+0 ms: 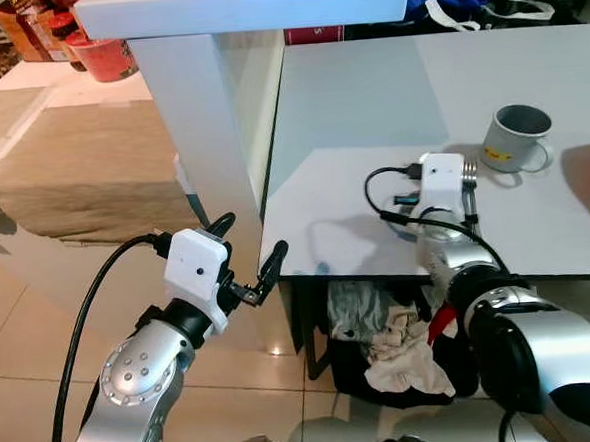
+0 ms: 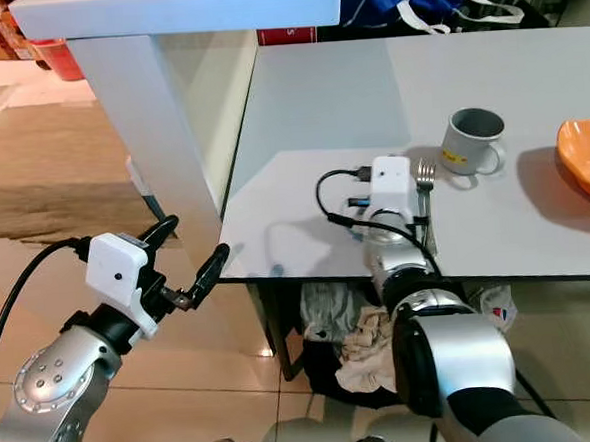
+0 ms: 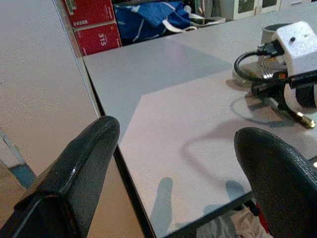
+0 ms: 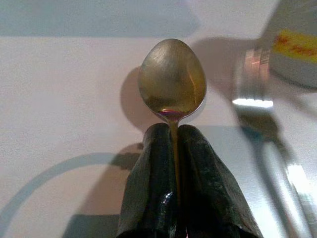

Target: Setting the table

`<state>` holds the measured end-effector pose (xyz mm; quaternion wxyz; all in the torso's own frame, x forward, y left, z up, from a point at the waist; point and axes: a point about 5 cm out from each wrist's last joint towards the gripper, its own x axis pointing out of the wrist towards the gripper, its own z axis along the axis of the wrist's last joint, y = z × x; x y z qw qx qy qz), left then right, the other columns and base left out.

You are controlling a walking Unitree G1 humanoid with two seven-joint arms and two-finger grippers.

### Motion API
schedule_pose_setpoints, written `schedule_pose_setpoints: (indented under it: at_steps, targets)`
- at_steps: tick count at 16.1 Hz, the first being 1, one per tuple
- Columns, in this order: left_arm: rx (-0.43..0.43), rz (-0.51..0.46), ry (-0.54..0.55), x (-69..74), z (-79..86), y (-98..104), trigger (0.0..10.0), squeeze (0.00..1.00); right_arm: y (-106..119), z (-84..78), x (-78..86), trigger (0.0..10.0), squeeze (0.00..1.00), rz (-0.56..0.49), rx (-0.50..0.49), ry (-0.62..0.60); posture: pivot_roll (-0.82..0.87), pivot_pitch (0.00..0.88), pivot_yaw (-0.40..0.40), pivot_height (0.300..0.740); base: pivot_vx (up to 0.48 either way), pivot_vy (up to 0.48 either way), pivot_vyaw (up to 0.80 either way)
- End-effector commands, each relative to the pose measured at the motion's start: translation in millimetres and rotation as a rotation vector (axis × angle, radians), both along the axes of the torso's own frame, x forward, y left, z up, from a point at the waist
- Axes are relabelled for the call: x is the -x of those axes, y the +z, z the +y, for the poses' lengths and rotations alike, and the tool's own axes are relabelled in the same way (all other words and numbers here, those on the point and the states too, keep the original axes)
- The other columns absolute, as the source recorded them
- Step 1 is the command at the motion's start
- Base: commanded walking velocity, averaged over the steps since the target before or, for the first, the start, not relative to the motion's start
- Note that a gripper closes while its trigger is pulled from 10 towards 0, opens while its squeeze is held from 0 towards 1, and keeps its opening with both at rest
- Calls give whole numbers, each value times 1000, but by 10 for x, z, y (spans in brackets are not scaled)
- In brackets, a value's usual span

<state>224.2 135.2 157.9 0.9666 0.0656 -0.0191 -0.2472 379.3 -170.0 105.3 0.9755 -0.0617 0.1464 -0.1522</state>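
Right gripper (image 4: 174,148) over the grey table (image 1: 368,96), fingers pressed together on the handle of a spoon (image 4: 172,79); spoon bowl just above the tabletop, beside a fork (image 2: 425,188) lying flat near the grey mug (image 2: 473,140). Orange bowl (image 2: 587,158) further right; left gripper (image 1: 252,259) spread wide, off the table's near-left corner, holding nothing.
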Motion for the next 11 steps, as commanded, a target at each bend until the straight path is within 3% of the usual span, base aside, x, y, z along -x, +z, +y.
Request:
schedule_pose_setpoints:
  at_steps: [1, 6, 7, 8, 10, 11]
  targets:
    - [-9, 7, 2, 30, 23, 11, 10000, 0, -37, -32, 25, 0, 0, 9, 37, -14, 199, 123, 83, 728, 0, 0, 0]
    - [-7, 24, 4, 68, 12, 16, 10000, 0, -66, -73, 43, 0, 0, 28, 53, -26, 206, 126, 79, 728, 0, 0, 0]
    - [43, 49, -21, 88, -28, 34, 10000, 0, -73, -76, 46, 0, 0, 32, 45, -29, 207, 127, 80, 728, 0, 0, 0]
    - [111, 87, -146, 154, -156, 104, 10000, 0, -72, -74, 44, 0, 0, 31, 42, -24, 210, 128, 78, 728, 0, 0, 0]
    - [103, 87, -296, 207, -265, 254, 10000, 0, -76, -69, 46, 0, 0, 32, 45, -20, 210, 128, 81, 728, 0, 0, 0]
    - [91, 82, -310, 195, -259, 305, 10000, 0, -82, -68, 49, 0, 0, 35, 47, -19, 209, 128, 82, 728, 0, 0, 0]
